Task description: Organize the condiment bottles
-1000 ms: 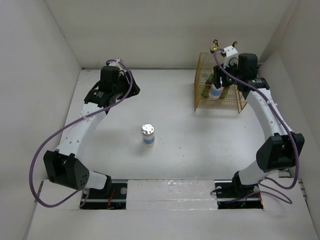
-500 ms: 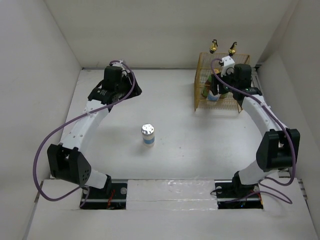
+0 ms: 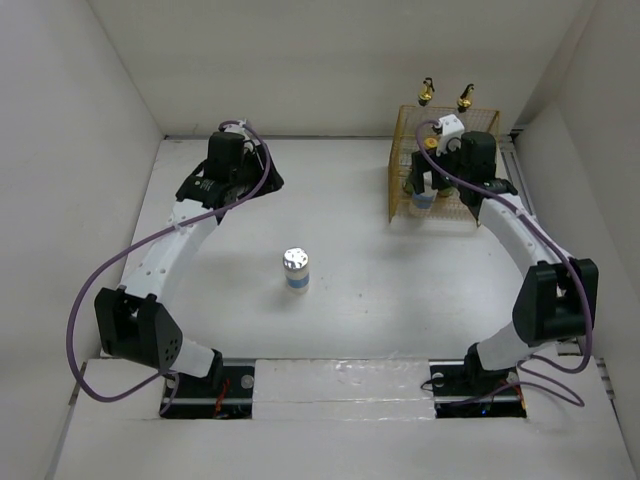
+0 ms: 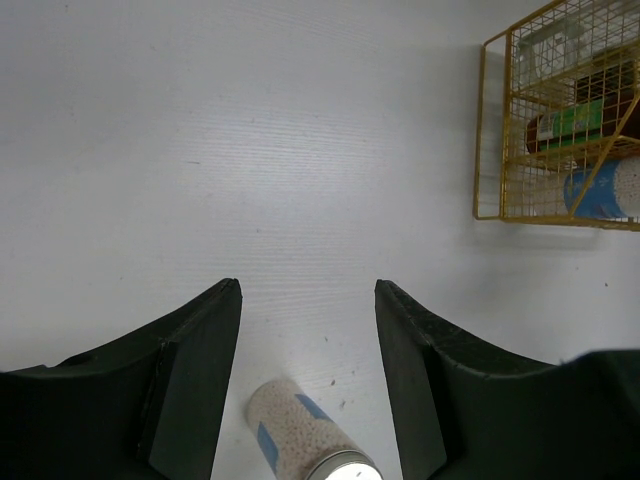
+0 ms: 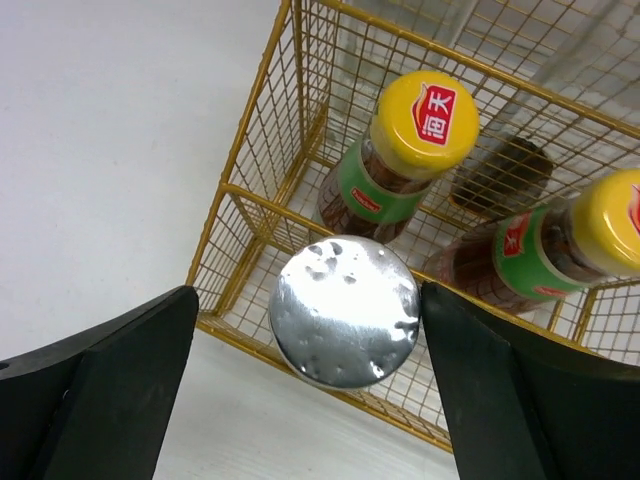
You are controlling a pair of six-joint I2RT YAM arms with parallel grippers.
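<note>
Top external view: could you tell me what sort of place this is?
Probably a robot test booth, not a kitchen: bare white walls box in a white table, two arms are bolted to its edge, and a yellow wire rack holds staged sauce bottles.

At upper right, the right gripper point(image 5: 308, 295) has slid down-frame over the yellow wire rack point(image 3: 398, 170) — the silver-lidded jar point(image 5: 345, 312) now sits lower inside. Both gold pourer tops point(image 3: 427, 92) now show unobstructed.
</note>
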